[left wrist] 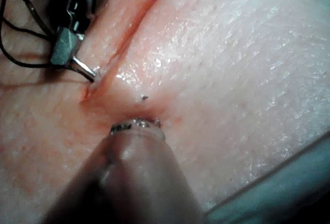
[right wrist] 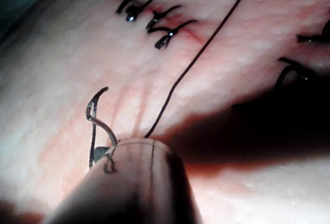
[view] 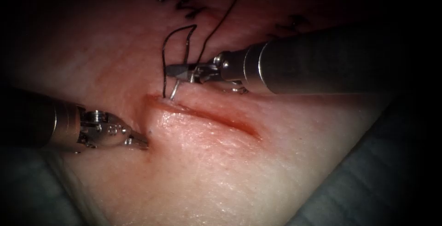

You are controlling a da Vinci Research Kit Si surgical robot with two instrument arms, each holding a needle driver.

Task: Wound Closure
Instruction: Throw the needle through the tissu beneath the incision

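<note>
You are working on soft, glistening tissue (view: 221, 170) whose cut (view: 207, 115) is gaping. Your right tool (view: 182, 73) is pinching the thin curved needle (view: 174, 90), its tip touching the cut's left end; it could twist and tear there. The left tool (view: 138, 141) is pressing the tissue, jaws together, holding nothing. The dark thread (view: 171, 46) is looping loose and could snag.

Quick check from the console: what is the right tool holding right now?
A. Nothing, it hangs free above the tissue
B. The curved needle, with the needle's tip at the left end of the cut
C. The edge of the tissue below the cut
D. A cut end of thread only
B: the right tool is shut on the needle, whose tip meets the tissue at the left end of the cut.
</note>
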